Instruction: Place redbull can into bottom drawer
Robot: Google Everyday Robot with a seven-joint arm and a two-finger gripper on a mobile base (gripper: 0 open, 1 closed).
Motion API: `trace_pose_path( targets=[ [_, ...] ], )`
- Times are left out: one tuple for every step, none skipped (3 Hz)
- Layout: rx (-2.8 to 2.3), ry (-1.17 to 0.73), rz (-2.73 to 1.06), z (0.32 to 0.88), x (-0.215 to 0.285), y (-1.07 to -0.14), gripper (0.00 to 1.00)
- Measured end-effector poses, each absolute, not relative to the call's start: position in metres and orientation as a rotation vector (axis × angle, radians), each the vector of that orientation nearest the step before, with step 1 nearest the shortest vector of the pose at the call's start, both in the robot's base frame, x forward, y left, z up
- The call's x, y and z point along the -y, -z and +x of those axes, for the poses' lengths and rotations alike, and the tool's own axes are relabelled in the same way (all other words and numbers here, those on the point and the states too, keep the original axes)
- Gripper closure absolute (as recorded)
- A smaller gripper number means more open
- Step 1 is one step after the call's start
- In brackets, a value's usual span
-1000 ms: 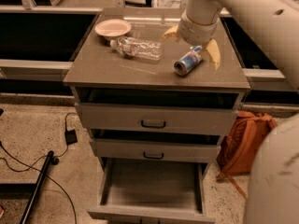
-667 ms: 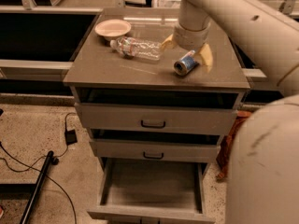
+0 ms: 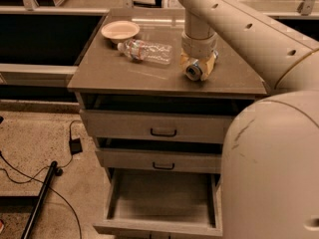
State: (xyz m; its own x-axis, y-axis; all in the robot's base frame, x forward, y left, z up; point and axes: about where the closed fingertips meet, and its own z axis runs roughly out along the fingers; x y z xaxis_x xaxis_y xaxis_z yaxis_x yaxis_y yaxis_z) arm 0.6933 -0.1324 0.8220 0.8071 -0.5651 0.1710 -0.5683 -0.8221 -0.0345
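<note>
Swinging in from the right edge of the counter (image 3: 124,76), the big pale arm (image 3: 234,24) has come down until it stands almost straight over the redbull can (image 3: 192,72), with the gripper (image 3: 199,64) now set around it where a second ago it hung higher and off to the side. Below the front edge, the bottom drawer (image 3: 159,198) is pulled well out, its floor bare, while the two upper drawers are barely cracked open.

On the top, a clear plastic bottle (image 3: 147,51) lies on its side near the middle, and a small bowl (image 3: 120,30) sits toward the back-left corner; both are apart from the gripper.

The can lies on its side right of centre, near the front edge. Its long axis runs roughly back to front, silver end facing the front edge, and the gripper comes at it from directly above, across that axis. Whether the gripper has actually clamped the can, I cannot tell.

By my judgement, the coming lift must carry it up off the counter.
</note>
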Motion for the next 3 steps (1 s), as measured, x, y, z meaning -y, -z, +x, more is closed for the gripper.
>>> trace_pose_path(
  targets=[
    [0.917,-0.237,2.988,0.690,0.128,-0.819,0.83],
    [1.039,-0.138,3.053,0.672,0.133,-0.838,1.00],
    [1.358,0.007,3.129,0.642,0.153,-0.880,1.00]
  ],
)
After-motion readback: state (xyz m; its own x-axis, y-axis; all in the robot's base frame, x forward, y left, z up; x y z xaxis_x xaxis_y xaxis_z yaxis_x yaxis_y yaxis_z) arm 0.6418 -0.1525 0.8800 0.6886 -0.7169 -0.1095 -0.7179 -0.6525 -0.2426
